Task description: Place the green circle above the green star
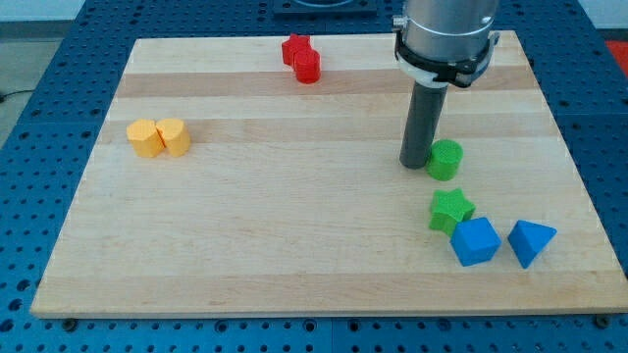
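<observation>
The green circle [445, 159] sits on the wooden board [294, 226] at the view's right. The green star [450, 210] lies just below it, a small gap apart. My tip [416, 163] rests on the board right against the green circle's left side, above and left of the green star.
A blue cube [476, 241] touches the green star's lower right, with a blue triangular block [531, 242] to its right. A red star [295, 48] and a red cylinder [308, 67] sit at the top. Two yellow blocks [158, 137] sit at the left.
</observation>
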`<state>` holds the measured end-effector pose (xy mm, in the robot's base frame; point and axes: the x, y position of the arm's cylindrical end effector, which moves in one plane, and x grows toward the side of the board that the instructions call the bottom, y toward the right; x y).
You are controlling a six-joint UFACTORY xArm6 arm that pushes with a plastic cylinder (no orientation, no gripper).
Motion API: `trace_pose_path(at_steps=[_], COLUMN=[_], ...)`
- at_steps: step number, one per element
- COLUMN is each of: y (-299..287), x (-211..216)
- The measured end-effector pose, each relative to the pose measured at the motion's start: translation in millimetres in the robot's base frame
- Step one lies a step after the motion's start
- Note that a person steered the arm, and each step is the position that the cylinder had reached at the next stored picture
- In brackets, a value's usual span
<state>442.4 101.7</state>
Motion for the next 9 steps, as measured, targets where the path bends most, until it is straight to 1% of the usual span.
trace_pose_path(at_steps=[1,3,4,6,8,9], y=[-5,3,9,9,12,18], x=[-2,-41,-36,-6,-26,-25])
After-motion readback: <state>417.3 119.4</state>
